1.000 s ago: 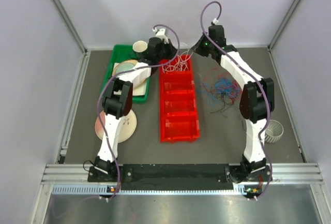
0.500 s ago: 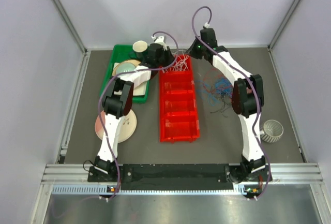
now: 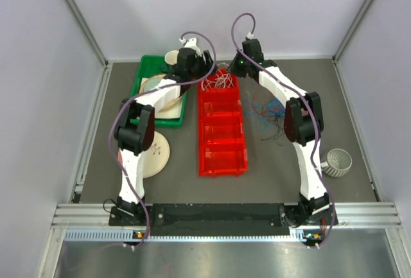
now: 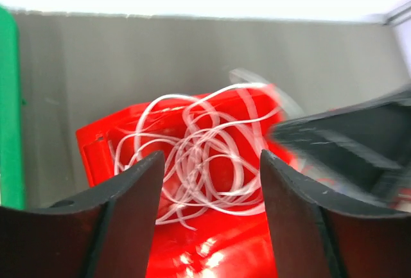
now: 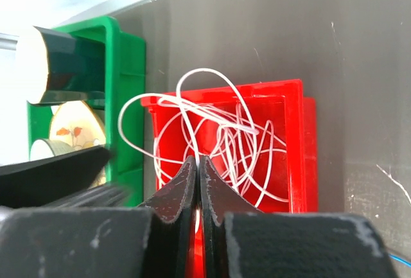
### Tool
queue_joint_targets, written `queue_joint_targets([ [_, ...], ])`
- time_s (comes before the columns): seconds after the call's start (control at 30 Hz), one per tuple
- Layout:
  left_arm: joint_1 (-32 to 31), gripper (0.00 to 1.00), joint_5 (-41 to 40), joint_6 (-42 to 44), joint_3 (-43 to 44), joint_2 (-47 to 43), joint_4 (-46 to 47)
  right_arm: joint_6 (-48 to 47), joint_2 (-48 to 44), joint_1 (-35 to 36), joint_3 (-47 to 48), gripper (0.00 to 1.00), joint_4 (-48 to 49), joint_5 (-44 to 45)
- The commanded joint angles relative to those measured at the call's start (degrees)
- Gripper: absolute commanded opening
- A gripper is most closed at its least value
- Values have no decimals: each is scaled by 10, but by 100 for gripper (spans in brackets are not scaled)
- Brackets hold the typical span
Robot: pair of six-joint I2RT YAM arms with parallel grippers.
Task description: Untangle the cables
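**A:** Where are the cables right now?

**B:** The white cables point(image 5: 221, 127) are bunched in the compartment of the red bin point(image 3: 221, 156) nearest the far edge of the tabletop point(image 3: 115, 117). Several loops arch above its rim. A coloured tangle point(image 3: 275, 108) of red, blue and black strands lies on the tabletop between the bin and the right edge.

**A:** And the end effectors?

**B:** The left end effector point(image 4: 210, 162) hangs over that far compartment with its jaws wide apart and nothing between them. The right end effector point(image 5: 198, 162) is pressed fully closed just above the same bundle. I can't tell whether it has a strand pinched, because the wires are too fine.

**A:** What worries you most?

**B:** Snagging. If the right one does hold a strand and lifts, I think the whole springy clump could come up with it and spill over the rim toward the green tray point(image 3: 142, 76) or onto the tabletop.

**A:** Anything else?

**B:** The two end effectors are close together over one small compartment, so a careless move could knock them into each other. An open finger could also hook a loop. And anything dragged toward the right edge could mix into the coloured tangle.
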Motion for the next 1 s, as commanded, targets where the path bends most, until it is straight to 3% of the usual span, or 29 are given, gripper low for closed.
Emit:
queue_joint_targets([
  [0.0, 1, 68, 21, -32, -7, -71, -1, -10, 18, 11, 31, 0, 6, 9],
  [0.4, 25, 68, 0, -52, -154, -178, 22, -40, 91, 21, 124, 0, -53, 6],
  [0.7, 28, 68, 5, -50, -162, -206, 17, -54, 59, 30, 96, 0, -57, 9],
  [0.83, 28, 68, 6, -53, -158, -211, 11, -61, 30, 34, 69, 26, -58, 16],
  [0.9, 28, 69, 7, -53, -155, -213, 5, -64, 17, 34, 61, 27, -58, 19],
  [0.97, 28, 69, 12, -54, -157, -216, 4, -62, 1, 34, 58, 38, -58, 23],
])
